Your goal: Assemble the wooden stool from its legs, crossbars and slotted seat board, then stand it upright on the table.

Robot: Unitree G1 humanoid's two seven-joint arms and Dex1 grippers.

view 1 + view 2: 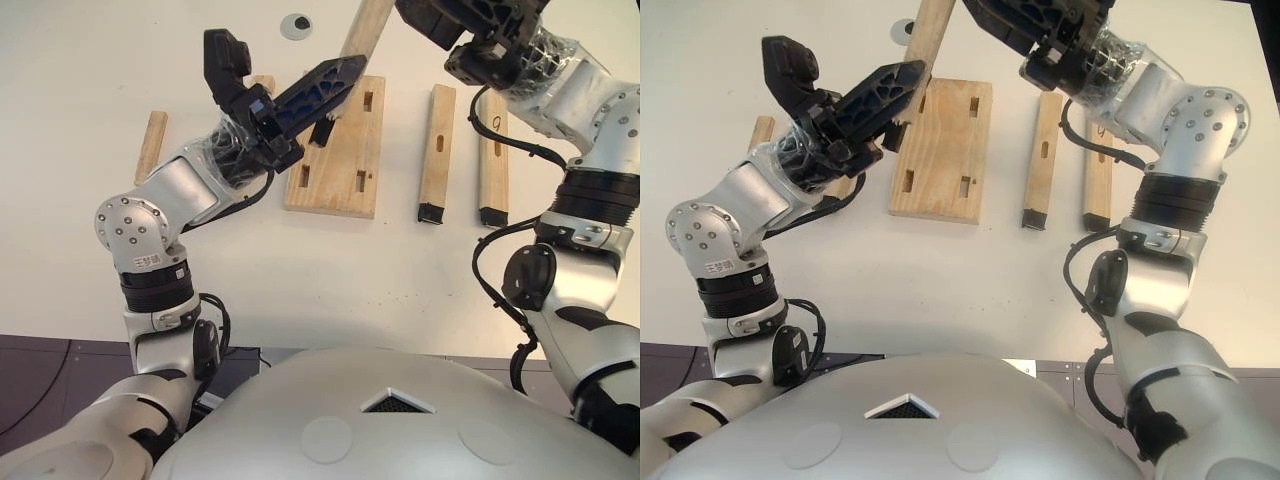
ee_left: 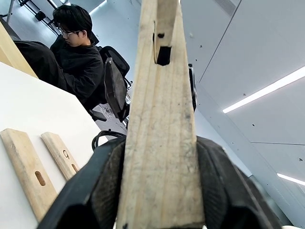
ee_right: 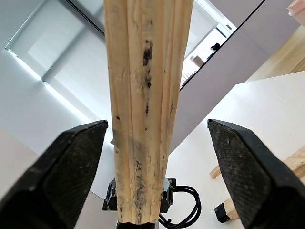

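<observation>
At the far left, a short pale wooden crossbar [image 1: 152,145] lies loose on the white table [image 1: 300,290]. A second short wooden stick [image 1: 262,82] shows just past the left arm.

The left gripper [image 1: 335,85] is clamped on a long square-section wooden leg with a black foot cap [image 1: 365,30]. It holds the leg tilted in the air over the far left corner of the seat board, foot end lowest. In the left wrist view both black pads press flat against the wood.

The flat rectangular light-wood seat board with slots [image 1: 340,160] lies on the table, and the slots that can be seen are empty.

To its right lie two more pale wooden legs with black feet [image 1: 437,150] [image 1: 492,160]. They are side by side and apart from the board.

At the upper right, the right gripper [image 3: 157,129] brackets the upper part of the raised leg. Its fingers are spread wide and neither pad touches the wood.

The assembly looks barely begun. Only one crossbar is fitted into the held leg, and every leg, every other crossbar and the final standing-up remain.

A small grey round disc [image 1: 297,25] sits on the table beyond the board, clear of the work. The left forearm hangs over the board's left edge and may crowd access to the slots there. The right arm hangs over the two lying legs.
</observation>
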